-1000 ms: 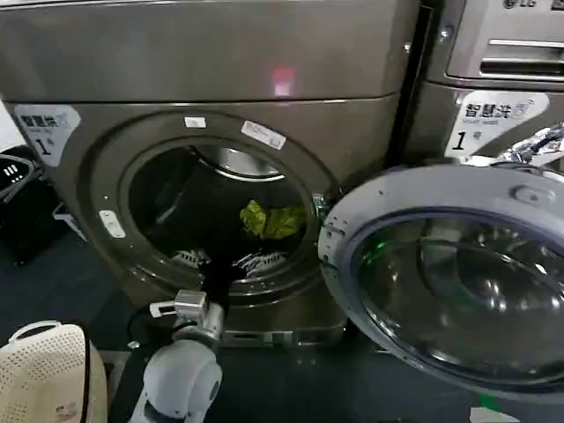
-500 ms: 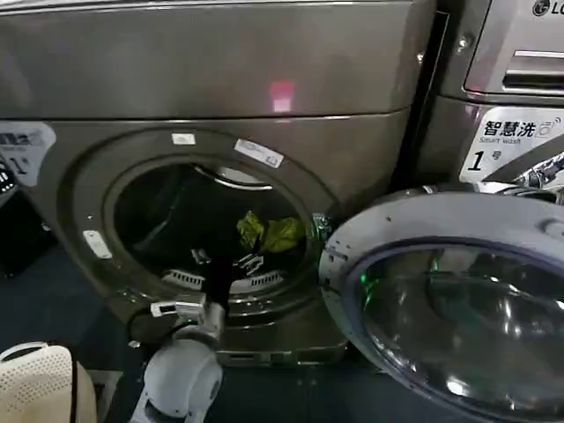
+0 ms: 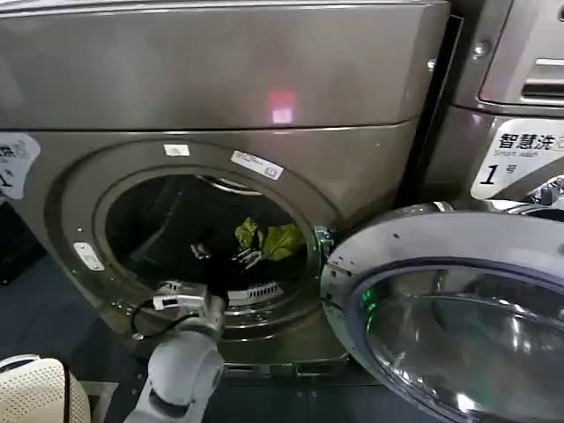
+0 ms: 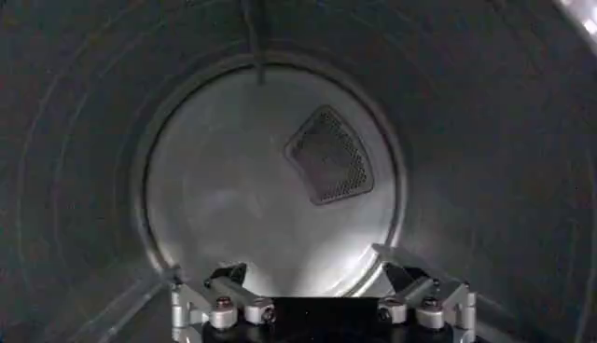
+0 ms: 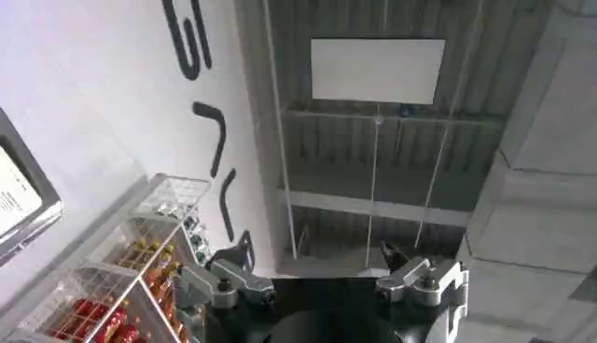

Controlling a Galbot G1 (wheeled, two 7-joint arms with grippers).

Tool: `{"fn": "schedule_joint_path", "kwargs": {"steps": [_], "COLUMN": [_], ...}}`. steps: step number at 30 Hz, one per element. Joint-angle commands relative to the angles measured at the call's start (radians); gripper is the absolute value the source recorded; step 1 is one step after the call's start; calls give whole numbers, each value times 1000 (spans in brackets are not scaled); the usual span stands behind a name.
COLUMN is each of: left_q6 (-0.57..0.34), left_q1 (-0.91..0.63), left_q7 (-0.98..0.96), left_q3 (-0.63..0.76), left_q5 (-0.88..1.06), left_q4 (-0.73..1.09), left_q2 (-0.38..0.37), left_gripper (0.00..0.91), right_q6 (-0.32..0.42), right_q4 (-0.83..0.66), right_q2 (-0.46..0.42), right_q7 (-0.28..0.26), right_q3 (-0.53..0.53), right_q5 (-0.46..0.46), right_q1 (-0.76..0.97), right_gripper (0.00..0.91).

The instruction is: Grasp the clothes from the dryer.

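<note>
The dryer point(image 3: 220, 70) stands with its porthole open and a small red light point(image 3: 282, 115) glowing above it. The clothes point(image 3: 269, 238), a small yellow-green bundle, lie toward the right side of the drum. My left arm reaches in through the porthole, and the left gripper point(image 3: 225, 254) stands open just in front of the bundle and a little to its left, holding nothing. In the left wrist view the left gripper point(image 4: 315, 280) faces the drum's back wall and its mesh vent point(image 4: 328, 154), and the clothes are out of view there. My right gripper point(image 5: 315, 259) is open and empty, pointing up at a ceiling.
The dryer's round door point(image 3: 441, 291) hangs open to the right, near the front. A neighbouring grey machine with a white "Smart wash" label point(image 3: 524, 154) stands at the right. A white perforated basket point(image 3: 35, 392) sits at the lower left. A wire shelf of red bottles point(image 5: 112, 298) is beside the right gripper.
My left gripper has moved deeper into the drum, closer to the clothes. The head view has shifted nearer the porthole, with the basket sliding toward the lower edge.
</note>
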Motion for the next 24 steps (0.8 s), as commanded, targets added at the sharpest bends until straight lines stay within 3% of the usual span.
{"fn": "schedule_joint_path", "kwargs": {"steps": [1, 10, 14, 18, 24], "left_q6": [-71, -231, -252, -278, -397], "left_q1": [-372, -635, -730, -810, -905], "left_q7": [43, 151, 218, 406, 811], "left_q3": [0, 0, 28, 55, 188], "left_q5": [9, 127, 246, 550, 725], "left_q4": [473, 969, 1178, 1297, 1386], "left_q2": [-30, -85, -76, -54, -6], "left_gripper": [907, 907, 907, 907, 907], "right_q6": [10, 26, 34, 40, 40], "right_q4": [-6, -19, -27, -34, -29], "right_q2": [2, 6, 3, 4, 3], "right_q7": [1, 0, 0, 0, 0], "right_q3": [1, -9, -14, -15, -6], "right_q5": [1, -3, -4, -3, 3], "right_q1": [1, 10, 5, -1, -13], "right_gripper": [907, 907, 907, 907, 907]}}
